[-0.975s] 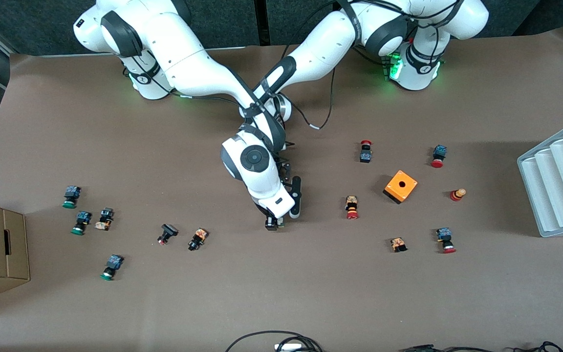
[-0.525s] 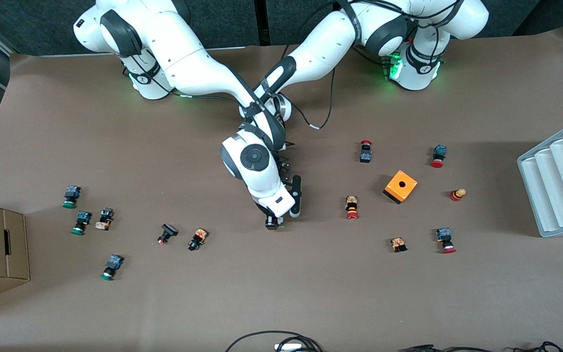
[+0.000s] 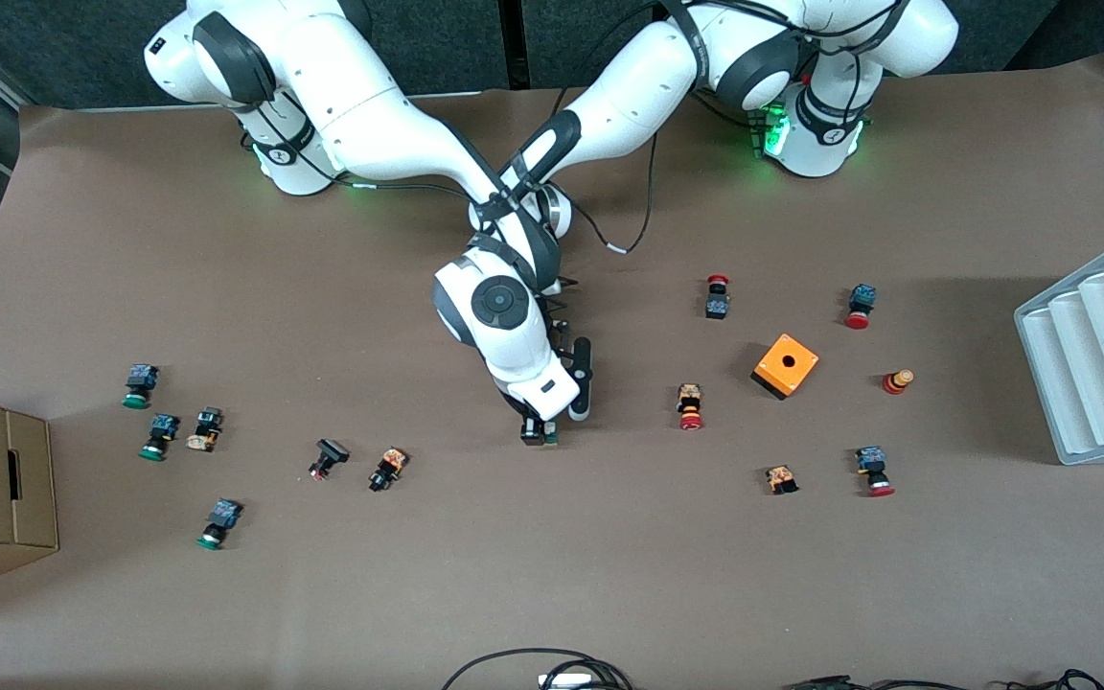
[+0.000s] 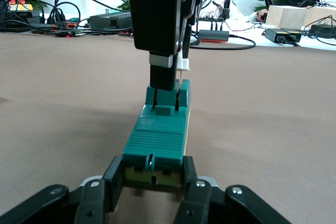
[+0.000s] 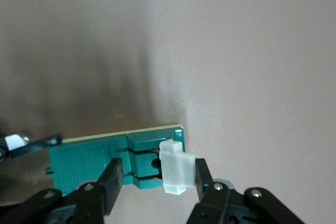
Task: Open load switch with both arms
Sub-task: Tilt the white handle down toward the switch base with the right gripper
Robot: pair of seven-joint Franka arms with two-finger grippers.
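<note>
The load switch (image 3: 540, 433) lies mid-table, toward the right arm's end from the orange cube box (image 3: 786, 365), mostly hidden in the front view. Wrist views show the left gripper (image 4: 152, 174) clamped on its green body and the right gripper (image 5: 155, 178) part open, one finger against its white slider (image 5: 176, 167). The right arm has drawn slightly toward its base.

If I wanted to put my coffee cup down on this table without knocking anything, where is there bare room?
The widest bare stretch is the table strip nearest the front camera, below the scattered push buttons. Another lies between the right arm's base and the green-capped buttons. It is crowded around the orange box, and mid-table where both grippers meet at the load switch.
</note>
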